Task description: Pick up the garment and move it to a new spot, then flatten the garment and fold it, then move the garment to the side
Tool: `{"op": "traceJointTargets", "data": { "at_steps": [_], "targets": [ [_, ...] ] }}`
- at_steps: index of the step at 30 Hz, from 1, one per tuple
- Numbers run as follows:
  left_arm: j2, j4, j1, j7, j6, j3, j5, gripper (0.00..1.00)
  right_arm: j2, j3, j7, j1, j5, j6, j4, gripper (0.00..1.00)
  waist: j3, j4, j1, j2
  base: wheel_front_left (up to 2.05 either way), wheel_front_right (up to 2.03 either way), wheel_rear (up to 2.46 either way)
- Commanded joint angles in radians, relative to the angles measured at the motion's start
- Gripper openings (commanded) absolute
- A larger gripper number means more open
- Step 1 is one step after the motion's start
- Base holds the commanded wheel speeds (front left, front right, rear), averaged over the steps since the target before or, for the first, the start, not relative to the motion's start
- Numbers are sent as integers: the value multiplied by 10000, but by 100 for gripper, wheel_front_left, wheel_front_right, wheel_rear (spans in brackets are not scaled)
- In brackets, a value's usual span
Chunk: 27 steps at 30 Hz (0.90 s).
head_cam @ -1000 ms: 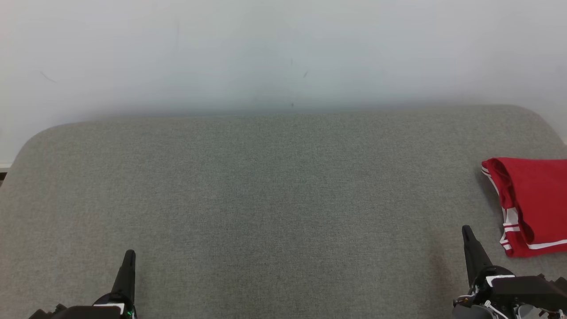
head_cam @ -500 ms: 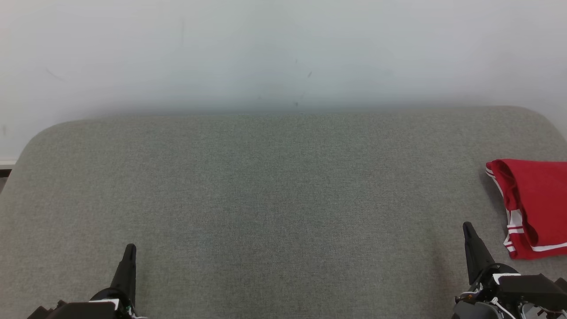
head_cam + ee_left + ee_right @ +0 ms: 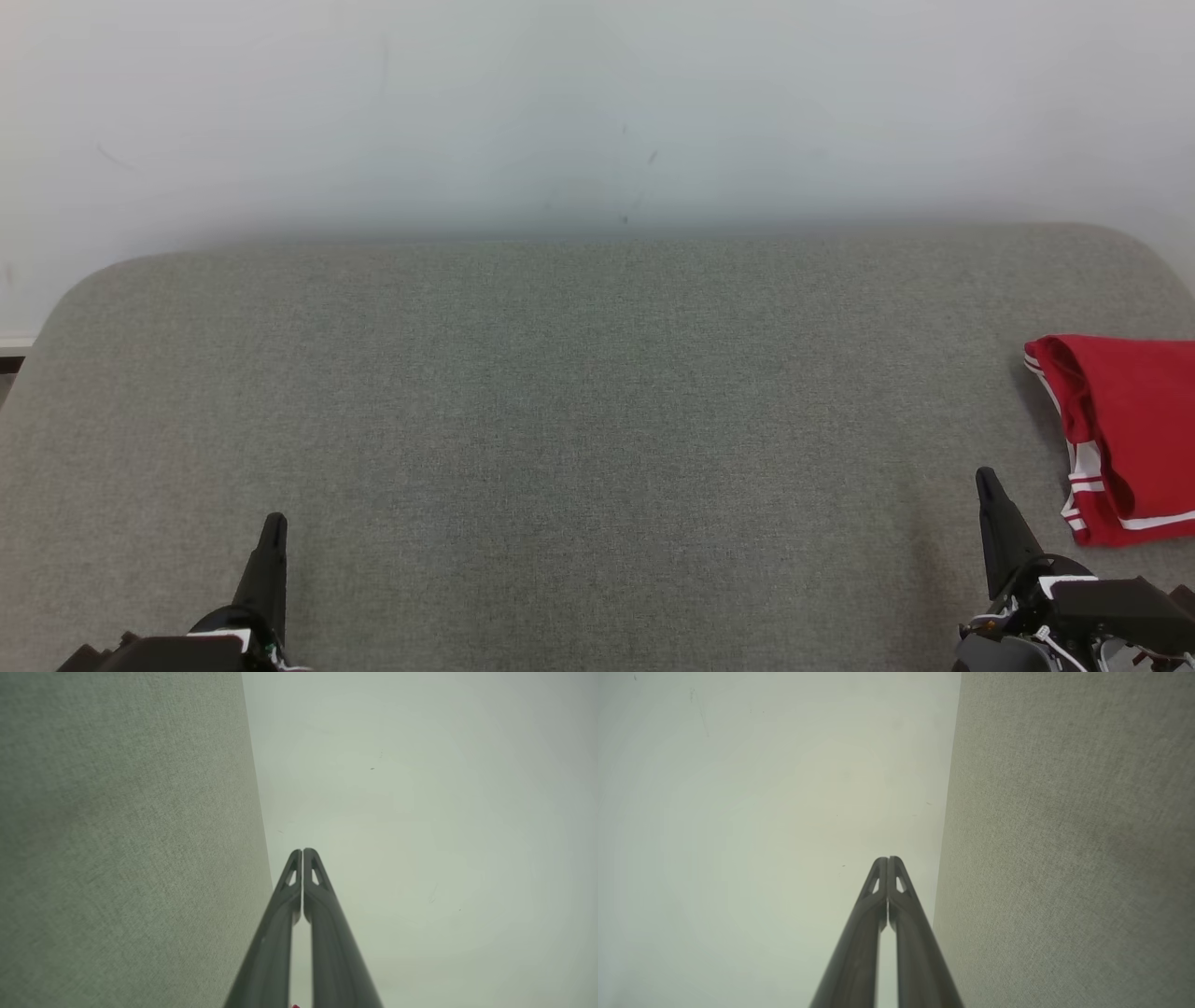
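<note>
Garment (image 3: 1134, 429), seemingly folded, just right of right end effector (image 3: 985, 478): pressed together, empty.

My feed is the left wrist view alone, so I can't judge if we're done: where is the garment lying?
Observer: In the head view the red garment lies folded at the right edge of the gray padded surface, partly cut off by the frame.
Operator: Is the right hand touching it?
Observer: No. The right hand is just left of its near corner, with bare surface between them, and is shut on nothing.
Operator: Where is my left hand relative to that?
Observer: The left hand is at the lower left, far across the surface from the garment.
</note>
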Motion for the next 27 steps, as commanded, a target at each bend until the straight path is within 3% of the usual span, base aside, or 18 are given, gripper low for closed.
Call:
{"op": "traceJointTargets", "data": {
  "at_steps": [1, 27],
  "targets": [
    [38, -25, -98, 0, -10, 28, -45, 0, 19, -15, 31, -59, 17, -21, -11, 0, 0, 0, 0, 0, 0, 0, 0],
    [38, -26, -95, -1, -10, 26, -46, 0, 18, -13, 29, -57, 18, -21, -9, 0, 0, 0, 0, 0, 0, 0, 0]
  ]
}}
